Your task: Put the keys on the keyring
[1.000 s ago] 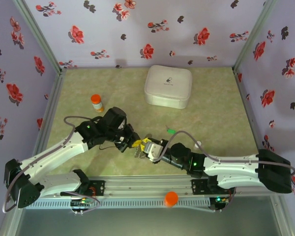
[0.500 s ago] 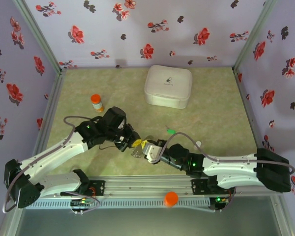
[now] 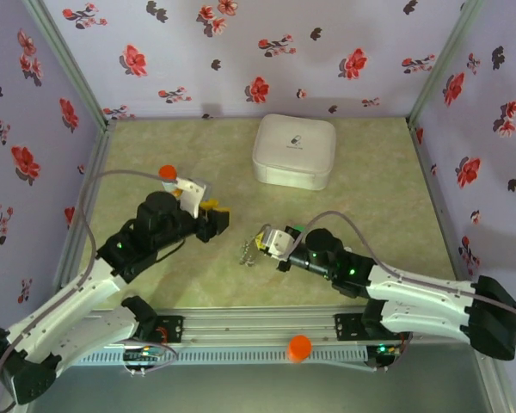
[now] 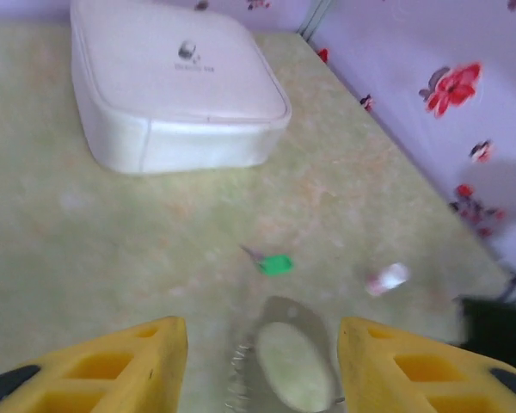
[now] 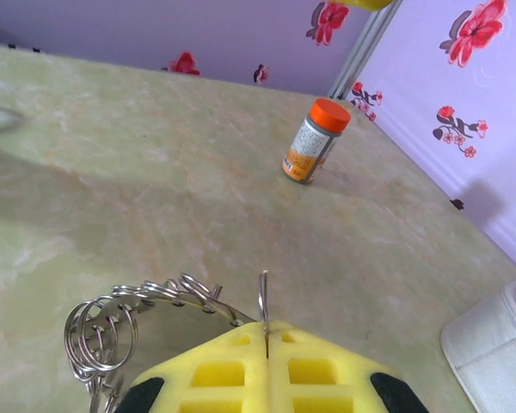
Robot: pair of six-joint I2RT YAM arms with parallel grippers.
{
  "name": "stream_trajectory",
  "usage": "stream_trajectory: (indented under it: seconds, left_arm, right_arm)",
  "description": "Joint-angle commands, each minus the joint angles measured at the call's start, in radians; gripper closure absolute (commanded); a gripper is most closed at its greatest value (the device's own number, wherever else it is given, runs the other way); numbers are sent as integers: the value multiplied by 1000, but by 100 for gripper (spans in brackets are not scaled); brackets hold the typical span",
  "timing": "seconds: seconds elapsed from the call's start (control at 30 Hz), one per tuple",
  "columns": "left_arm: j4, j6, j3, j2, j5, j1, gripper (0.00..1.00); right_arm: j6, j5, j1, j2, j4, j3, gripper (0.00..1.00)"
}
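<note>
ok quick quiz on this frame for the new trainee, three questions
1. True or false: the left gripper is clamped on a key.
2. The right gripper is: A wide open, B shut on the keyring, C shut on nothing.
3. Fill in: the green key lies loose on the ___, not on the ring.
Key: 1 false, its fingers stand apart with nothing between them; 2 B; 3 table.

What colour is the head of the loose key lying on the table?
Bright green; the key shows best in the left wrist view.
</note>
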Motion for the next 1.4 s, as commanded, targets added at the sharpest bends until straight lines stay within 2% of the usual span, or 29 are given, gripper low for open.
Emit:
stream_trajectory:
  seconds: [0.0,0.1,0.23,0.3,0.63,1.0,1.37]
  left_arm:
    - [236,435,-127,-59,80,-1,49]
    - [325,593,-199,-92,178,-5,50]
    - [247,789,-199,-68,306,-18,46]
    - [231,843,-199,-51,308,-26,48]
    - [374,832,-225,80,373,-128,56]
    - [362,856,-199,159,382,-152,76]
    - [381,814,-197,148,390,-159,74]
  right_arm:
    - [32,-168,-31,-71,-103,53,100]
    - [22,-191,-39,-108,-166,61,100]
    - [-1,-182,-39,-124,-255,97,100]
    - [-14,-186,-40,-126,-287,113,100]
    - [-68,-172,-40,-69,-364,166,100]
    - [-93,-194,-29,-37,-391,204,100]
    - [-116,-139,-8,-8,-405,214,100]
